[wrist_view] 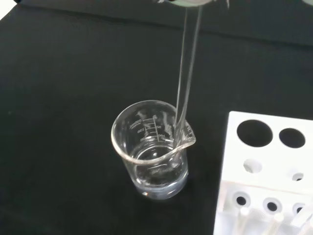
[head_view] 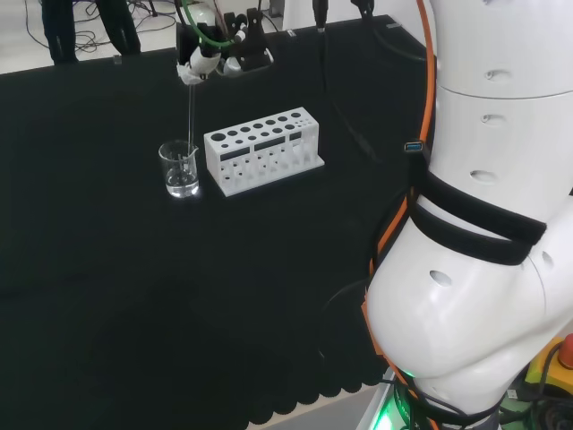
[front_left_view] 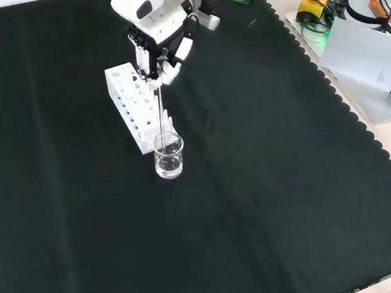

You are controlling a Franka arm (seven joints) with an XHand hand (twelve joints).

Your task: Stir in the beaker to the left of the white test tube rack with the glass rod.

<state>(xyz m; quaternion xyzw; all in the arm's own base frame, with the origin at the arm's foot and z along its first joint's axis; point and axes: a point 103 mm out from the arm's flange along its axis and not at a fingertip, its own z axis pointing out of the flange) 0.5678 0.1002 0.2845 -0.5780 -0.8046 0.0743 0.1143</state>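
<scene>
The surface [head_view: 134, 296] is showing plain black cloth with a scalloped edge. The rack [head_view: 262, 150] is showing white, its round holes looking dark. The beaker [wrist_view: 151, 148] is showing clear, with white printed marks on its wall, and what it is holding is perhaps colourless. The rod [wrist_view: 186, 88] is showing clear glass. The robot hand [front_left_view: 162, 54] is showing black and white.

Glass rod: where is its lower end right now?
Inside the beaker: in the wrist view the glass rod dips near the spout. In the head view the hand holds it upright, left of the white rack.
</scene>
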